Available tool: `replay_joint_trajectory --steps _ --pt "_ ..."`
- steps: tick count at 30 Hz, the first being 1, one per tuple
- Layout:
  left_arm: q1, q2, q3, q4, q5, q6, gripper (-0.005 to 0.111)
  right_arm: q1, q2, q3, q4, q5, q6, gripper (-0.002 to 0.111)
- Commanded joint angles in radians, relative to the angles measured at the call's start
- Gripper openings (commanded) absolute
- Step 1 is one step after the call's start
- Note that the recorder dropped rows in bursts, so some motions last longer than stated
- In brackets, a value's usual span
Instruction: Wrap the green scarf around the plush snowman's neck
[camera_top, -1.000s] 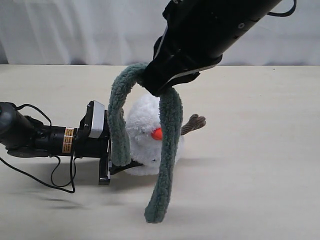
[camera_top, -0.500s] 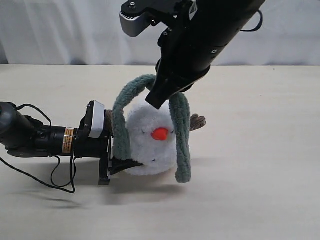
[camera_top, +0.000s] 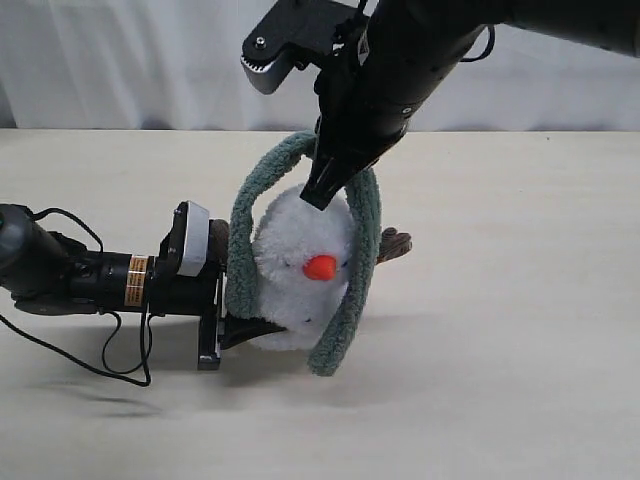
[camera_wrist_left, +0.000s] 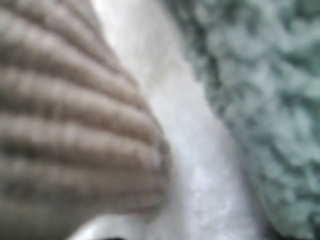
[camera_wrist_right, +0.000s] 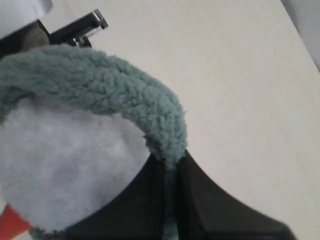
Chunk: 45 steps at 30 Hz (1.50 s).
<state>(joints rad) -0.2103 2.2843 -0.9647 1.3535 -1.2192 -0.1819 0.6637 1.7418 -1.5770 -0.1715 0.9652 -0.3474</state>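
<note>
the right gripper (camera_top: 320, 190) reaches in from above, its jaws pinched tight on the green scarf (camera_top: 365, 240) just over the head of the plush snowman (camera_top: 290, 270). the scarf arches over the head, with 1 end hanging down each side. the left gripper (camera_top: 232, 318) lies low along the table (camera_top: 500, 350) and clasps the snowman from the side, holding it upright.

Pale beige table (camera_top: 520, 390) bears the plush snowman (camera_top: 295, 255) and a black cable (camera_top: 147, 345)
</note>
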Motion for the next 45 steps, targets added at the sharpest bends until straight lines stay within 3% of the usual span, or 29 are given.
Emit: replay_joint_trajectory --steps 1,8,11,18,26,34,39,42,45 --pt "-0.004 0.003 -0.004 -0.023 -0.002 -0.006 0.0 -0.001 0.039 0.001 -0.031 0.005 0.026 0.004" --pt "-0.004 0.003 -0.004 -0.021 -0.002 -0.006 0.0 -0.001 0.127 0.001 -0.249 0.015 0.198 0.004" --pt "-0.004 0.003 -0.004 -0.031 -0.002 -0.006 0.0 -0.001 0.133 0.001 -0.201 0.044 0.192 0.004" --pt "-0.004 0.003 -0.004 -0.037 -0.002 -0.006 0.0 -0.001 0.163 0.001 0.112 0.142 -0.112 0.004" --pt "-0.004 0.003 -0.004 -0.035 -0.002 -0.006 0.0 -0.001 0.174 -0.023 -0.016 0.085 -0.021 0.004" --pt "-0.004 0.003 -0.004 -0.04 -0.002 -0.006 0.0 -0.011 0.188 -0.086 -0.097 0.113 0.307 0.004" --pt "-0.004 0.003 -0.004 -0.04 -0.002 -0.006 0.0 -0.022 0.21 -0.086 -0.009 0.168 0.198 0.004" --pt "-0.004 0.003 -0.004 -0.04 -0.002 -0.006 0.0 -0.022 0.21 -0.086 0.054 0.094 0.146 0.004" --pt "-0.004 0.003 -0.004 -0.04 -0.002 -0.006 0.0 -0.022 0.21 -0.086 0.054 0.086 0.116 0.017"
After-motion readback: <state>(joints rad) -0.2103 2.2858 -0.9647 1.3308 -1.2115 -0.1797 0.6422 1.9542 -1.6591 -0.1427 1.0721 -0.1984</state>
